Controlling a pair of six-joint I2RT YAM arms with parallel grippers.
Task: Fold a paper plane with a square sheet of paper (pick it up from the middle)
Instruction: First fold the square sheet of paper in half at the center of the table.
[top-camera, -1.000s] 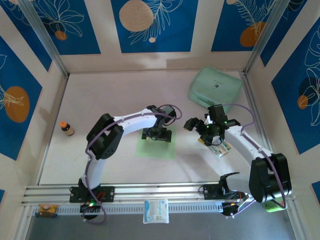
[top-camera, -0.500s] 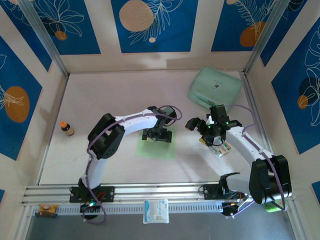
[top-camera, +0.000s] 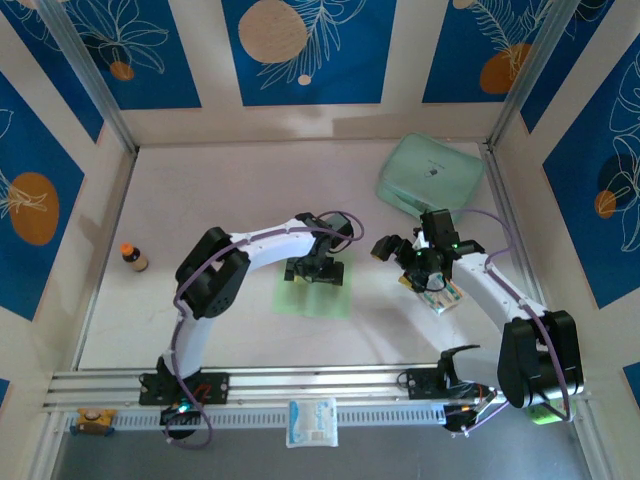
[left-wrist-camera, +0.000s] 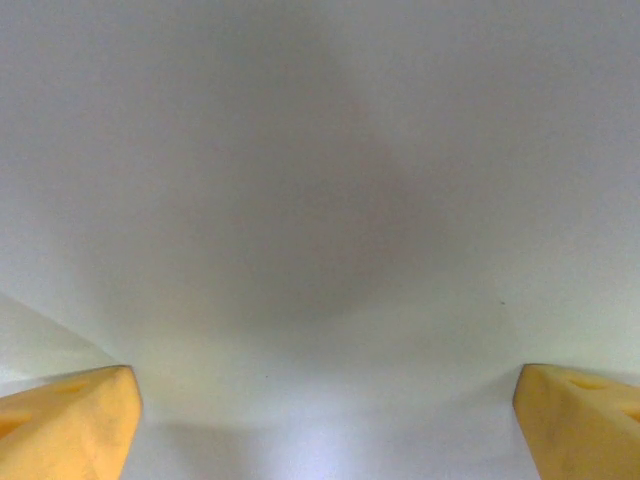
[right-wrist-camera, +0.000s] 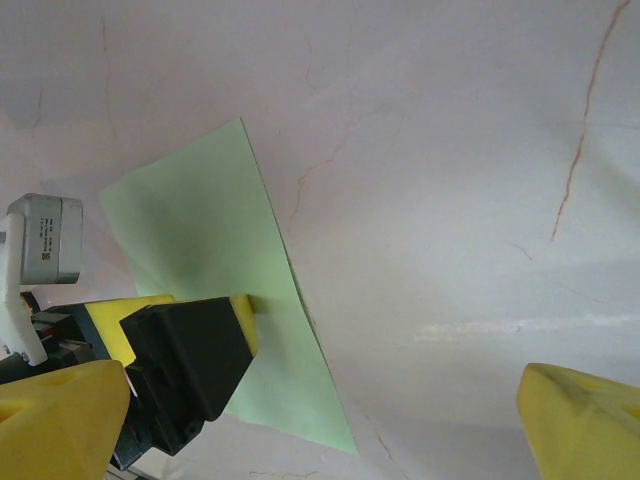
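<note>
– Square sheet of paper (top-camera: 313, 296): we see one thin, light-green piece, flat on the pale table (top-camera: 200, 200), with no crease that we can make out.

– Where does it sit?

– Left of the mint-green case (top-camera: 430, 172) and nearer us than the case, well apart from it. In the right wrist view it (right-wrist-camera: 200, 230) lies smooth, one corner pointing away.

– Which way does it run?

– Being square, it has no long axis we can name. From above its edges lie roughly in line with the table's edges, slightly skewed.

– And the hands?

– Our left gripper (top-camera: 314, 270) stands over the sheet's edge on the case's end of the table, fingers spread wide, nothing pinched between them; one yellow pad (right-wrist-camera: 244, 322) meets the paper. Our right gripper (top-camera: 384, 248) hangs between sheet and case, jaws fully apart, empty.

– The count, big to small?

– One case, one sheet, one white-and-blue packet (top-camera: 441, 296) nearer us than the case, and one small bottle (top-camera: 133, 258) far left of it.
</note>
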